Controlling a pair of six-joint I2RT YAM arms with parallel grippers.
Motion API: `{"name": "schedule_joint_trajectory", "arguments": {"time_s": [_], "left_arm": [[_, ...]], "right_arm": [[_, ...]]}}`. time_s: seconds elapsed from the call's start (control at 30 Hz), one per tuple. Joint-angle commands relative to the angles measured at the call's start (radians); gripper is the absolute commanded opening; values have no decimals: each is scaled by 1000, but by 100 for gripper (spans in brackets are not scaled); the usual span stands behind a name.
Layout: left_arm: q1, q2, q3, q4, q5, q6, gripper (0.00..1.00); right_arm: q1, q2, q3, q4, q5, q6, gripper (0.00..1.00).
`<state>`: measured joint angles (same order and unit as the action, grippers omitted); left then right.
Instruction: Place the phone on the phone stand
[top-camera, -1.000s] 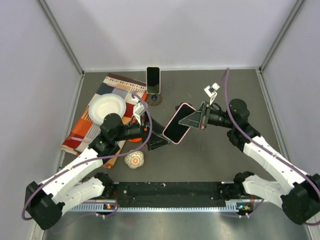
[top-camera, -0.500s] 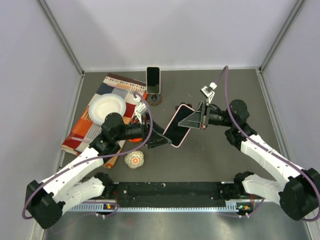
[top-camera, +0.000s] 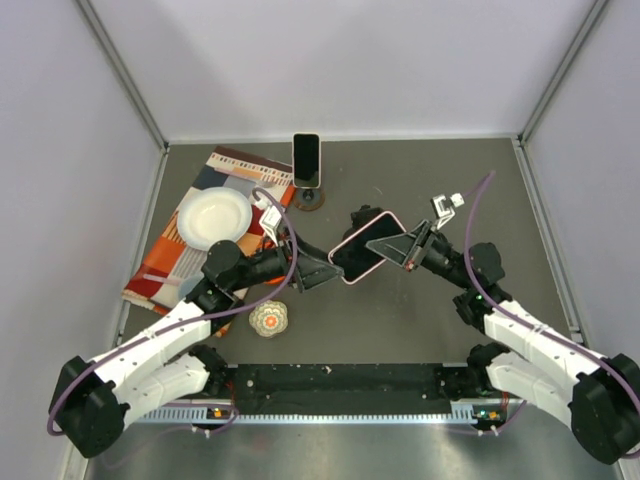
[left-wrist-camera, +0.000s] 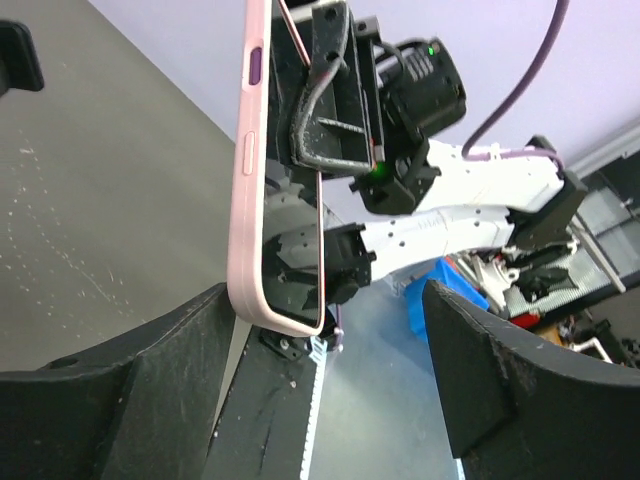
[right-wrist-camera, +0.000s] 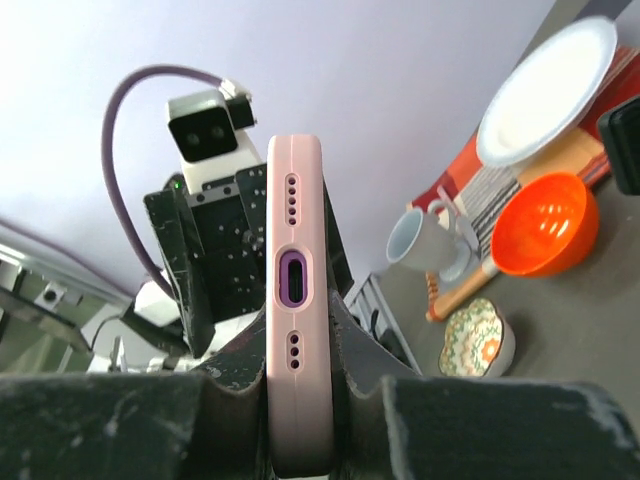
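Note:
The phone (top-camera: 362, 247) has a pink case and a dark screen. My right gripper (top-camera: 388, 247) is shut on it and holds it in the air above the table's middle. In the right wrist view the phone's port end (right-wrist-camera: 293, 300) sits clamped between the fingers (right-wrist-camera: 225, 385). My left gripper (top-camera: 322, 270) is open just left of the phone. In the left wrist view the phone's (left-wrist-camera: 275, 170) lower end hangs above the left gripper (left-wrist-camera: 325, 385), close to the left finger (left-wrist-camera: 150, 380) and not touching it. The phone stand (top-camera: 309, 198) is at the back centre.
An upright dark slab with a pale edge (top-camera: 306, 160), like another phone, stands on the stand. A patterned cloth (top-camera: 170, 265) at the left bears a white plate (top-camera: 212, 217). An orange bowl (right-wrist-camera: 545, 225), a mug (right-wrist-camera: 425, 245) and a small patterned dish (top-camera: 269, 319) lie near the left arm.
The right arm has turned the phone flatter, its end toward the left gripper. The left gripper has barely moved, still open.

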<state>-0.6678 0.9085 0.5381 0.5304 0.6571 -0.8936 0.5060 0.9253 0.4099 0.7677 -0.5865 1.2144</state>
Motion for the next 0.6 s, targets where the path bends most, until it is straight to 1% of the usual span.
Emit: {"name": "schedule_joint_trajectory", "arguments": {"time_s": [0.0,0.1,0.17,0.27,0.3,0.37,0.47,0.5,0.53,0.57], "left_arm": [[-13,-16,-10,178,-131,-74,78],[-22,19,0,220,-151,-103,74],[-27,58,25,240,-136,-111,70],[-45,101,54,256,-120,-117,66],[-58,108,54,266,-125,-122,63],[-75,127,46,308,-134,-133,60],[-87,144,40,365,-145,-137,52],[-87,144,42,373,-142,-134,42],[-87,139,43,373,-140,-127,37],[-85,136,43,362,-139,-99,28]], "right_arm": [[38,-55,-5,237,207,28,0],[68,-43,9,266,229,19,0],[81,-28,0,338,255,17,0],[106,-25,-26,383,307,17,0],[111,-26,-34,422,319,16,0],[126,-32,-49,433,346,1,0],[155,-31,-39,392,347,-32,0],[163,-32,-33,375,346,-38,0],[170,-32,-29,357,340,-45,0],[173,-36,-25,337,320,-59,0]]}}
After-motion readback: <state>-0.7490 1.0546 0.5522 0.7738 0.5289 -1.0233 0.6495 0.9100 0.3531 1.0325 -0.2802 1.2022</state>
